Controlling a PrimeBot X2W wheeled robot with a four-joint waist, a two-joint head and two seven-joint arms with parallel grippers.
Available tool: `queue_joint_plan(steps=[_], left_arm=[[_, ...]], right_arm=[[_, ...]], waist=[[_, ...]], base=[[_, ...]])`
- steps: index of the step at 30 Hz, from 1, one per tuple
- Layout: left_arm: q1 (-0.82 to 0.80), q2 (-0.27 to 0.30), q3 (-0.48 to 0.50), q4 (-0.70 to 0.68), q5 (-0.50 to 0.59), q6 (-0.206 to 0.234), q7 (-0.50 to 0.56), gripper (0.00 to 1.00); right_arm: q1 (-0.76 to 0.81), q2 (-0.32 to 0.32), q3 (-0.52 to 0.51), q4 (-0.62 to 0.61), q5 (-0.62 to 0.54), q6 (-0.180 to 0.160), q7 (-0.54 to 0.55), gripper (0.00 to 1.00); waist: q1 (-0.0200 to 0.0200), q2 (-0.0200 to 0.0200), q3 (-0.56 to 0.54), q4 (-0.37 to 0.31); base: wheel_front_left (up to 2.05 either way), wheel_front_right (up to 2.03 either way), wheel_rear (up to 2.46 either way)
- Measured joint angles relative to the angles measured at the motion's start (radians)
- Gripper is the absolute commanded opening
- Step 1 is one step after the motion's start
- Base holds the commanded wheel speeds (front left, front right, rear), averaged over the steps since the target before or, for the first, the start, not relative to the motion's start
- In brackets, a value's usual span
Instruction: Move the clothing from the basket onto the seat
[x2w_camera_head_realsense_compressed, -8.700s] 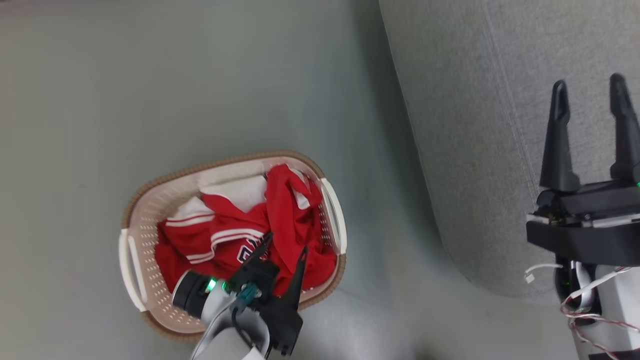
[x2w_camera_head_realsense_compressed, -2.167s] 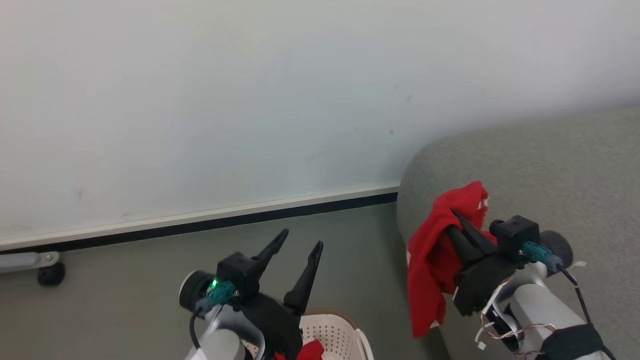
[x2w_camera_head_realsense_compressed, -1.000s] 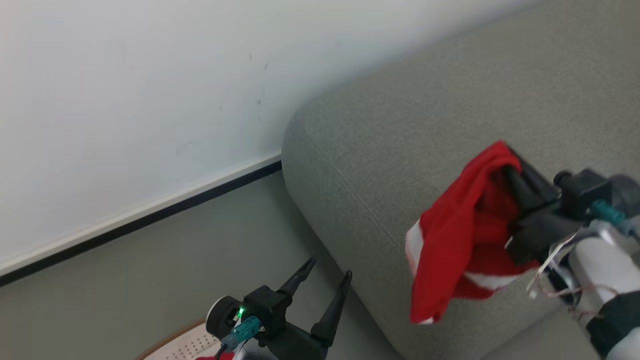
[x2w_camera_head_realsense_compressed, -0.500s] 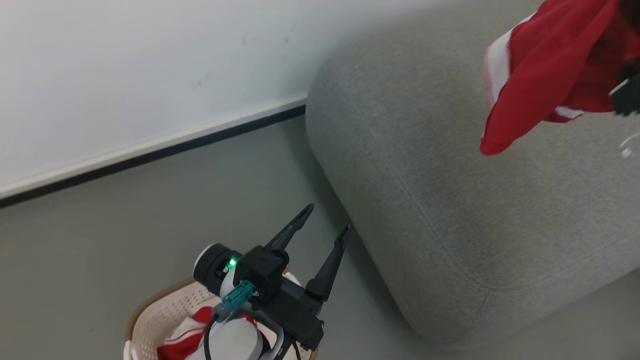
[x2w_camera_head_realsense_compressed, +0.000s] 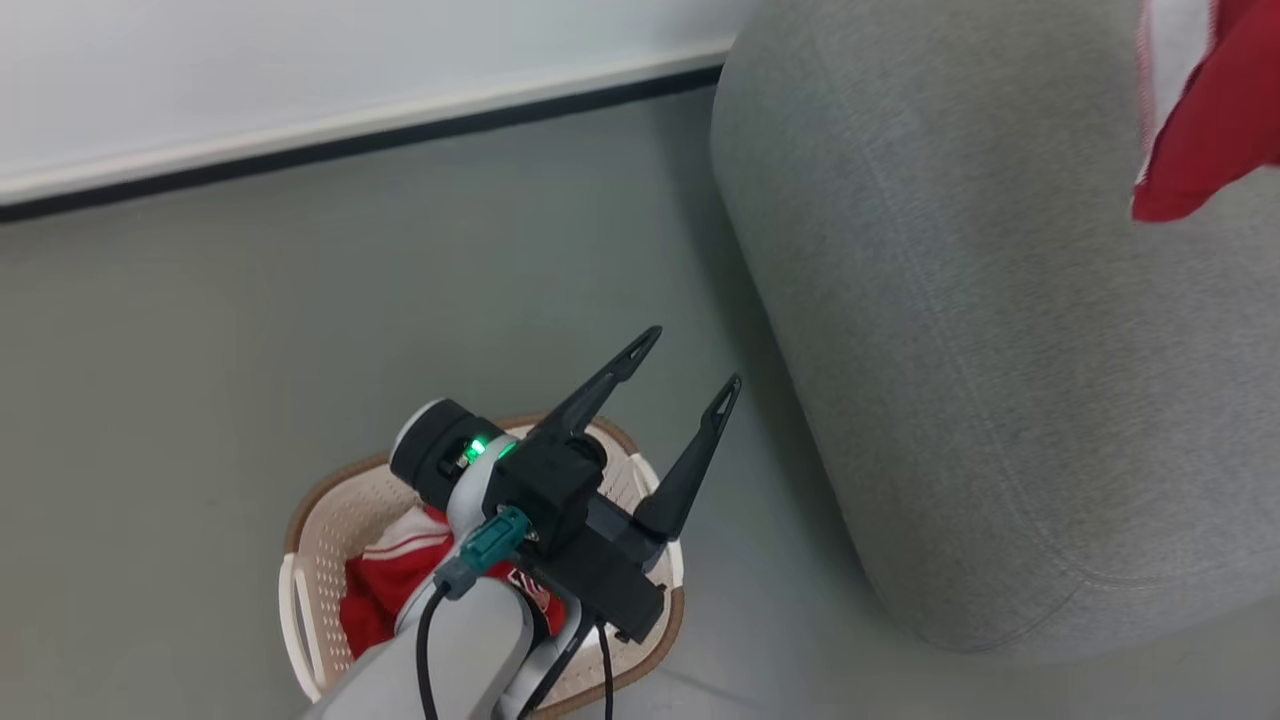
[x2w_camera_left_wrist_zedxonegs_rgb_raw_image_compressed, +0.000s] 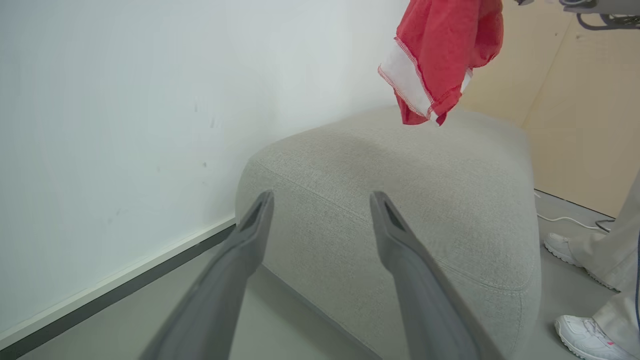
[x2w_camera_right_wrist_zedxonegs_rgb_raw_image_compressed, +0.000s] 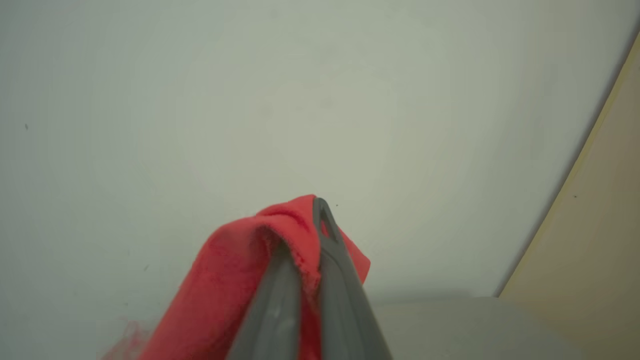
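One piece of the clothing, a plain red garment with white trim (x2w_camera_left_wrist_zedxonegs_rgb_raw_image_compressed: 435, 55), hangs in the air above the grey seat (x2w_camera_left_wrist_zedxonegs_rgb_raw_image_compressed: 400, 200). My right gripper (x2w_camera_right_wrist_zedxonegs_rgb_raw_image_compressed: 304, 225) is shut on a fold of this garment (x2w_camera_right_wrist_zedxonegs_rgb_raw_image_compressed: 235, 285), which drapes over its fingers. In the head view the garment's lower end (x2w_camera_head_realsense_compressed: 1205, 120) shows at the top right, over the seat (x2w_camera_head_realsense_compressed: 1000, 350). The striped red garment (x2w_camera_head_realsense_compressed: 385, 580) lies in the cream basket (x2w_camera_head_realsense_compressed: 300, 560) on the floor. My left gripper (x2w_camera_head_realsense_compressed: 692, 360) is open and holds nothing, raised above the basket and pointing toward the seat; its two fingers (x2w_camera_left_wrist_zedxonegs_rgb_raw_image_compressed: 260, 215) frame the seat's corner.
A white wall with a dark baseboard (x2w_camera_head_realsense_compressed: 350, 140) runs behind the grey floor. A person's white shoes (x2w_camera_left_wrist_zedxonegs_rgb_raw_image_compressed: 585, 335) and pale trouser leg (x2w_camera_left_wrist_zedxonegs_rgb_raw_image_compressed: 620, 260) stand by the seat's far side. A white cable (x2w_camera_left_wrist_zedxonegs_rgb_raw_image_compressed: 565, 218) lies on the floor there.
The head camera has tipped down toward the floor and basket. The right gripper has carried the plain garment up and further over the seat, to the view's edge. The left gripper stays open.
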Motion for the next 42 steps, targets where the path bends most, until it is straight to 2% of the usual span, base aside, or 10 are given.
queue_joint_plan(steps=[8,16,25,31,32,33,35,42], left_arm=[[-0.045,0.033,0.020,-0.053,0.033,0.013,0.028,1.00],[-0.120,0.033,0.023,-0.078,0.052,0.017,0.056,1.00],[-0.144,0.033,0.023,-0.063,0.057,0.016,0.062,1.00],[-0.151,0.031,0.024,-0.036,0.059,0.016,0.061,1.00],[-0.151,0.031,0.026,-0.032,0.059,0.016,0.060,1.00],[-0.151,0.031,0.027,-0.028,0.059,0.016,0.060,1.00],[-0.151,0.031,0.031,-0.019,0.058,0.016,0.051,1.00],[-0.145,0.019,0.048,0.031,0.032,0.016,0.021,1.00]], right_arm=[[-0.050,0.016,-0.018,0.066,0.026,-0.008,0.000,0.00],[-0.053,0.056,-0.029,0.157,0.050,-0.011,-0.001,0.00],[-0.052,0.085,-0.027,0.235,0.052,-0.011,-0.002,0.00],[-0.048,0.101,-0.014,0.277,0.051,-0.011,-0.002,0.01],[-0.047,0.106,-0.010,0.281,0.050,-0.010,-0.002,0.15],[-0.046,0.111,-0.009,0.284,0.050,-0.010,-0.002,0.38],[-0.041,0.119,-0.006,0.292,0.050,-0.010,-0.003,1.00],[0.013,0.146,0.008,0.307,0.041,-0.006,-0.003,1.00]], waist=[[0.0000,0.0000,0.114,0.036],[-0.0001,0.0000,0.225,0.037],[-0.0001,0.0001,0.299,0.032],[-0.0002,0.0000,0.307,0.034],[-0.0003,0.0000,0.304,0.033],[-0.0003,-0.0001,0.302,0.033],[-0.0003,0.0000,0.296,0.032],[-0.0003,-0.0001,0.260,0.022]], base=[[0.00,0.00,0.00],[0.00,0.00,0.00],[0.00,0.00,0.00],[0.00,0.00,0.00],[0.00,0.00,0.00],[0.00,0.00,0.00],[0.00,0.00,0.00],[0.00,0.00,0.00]])
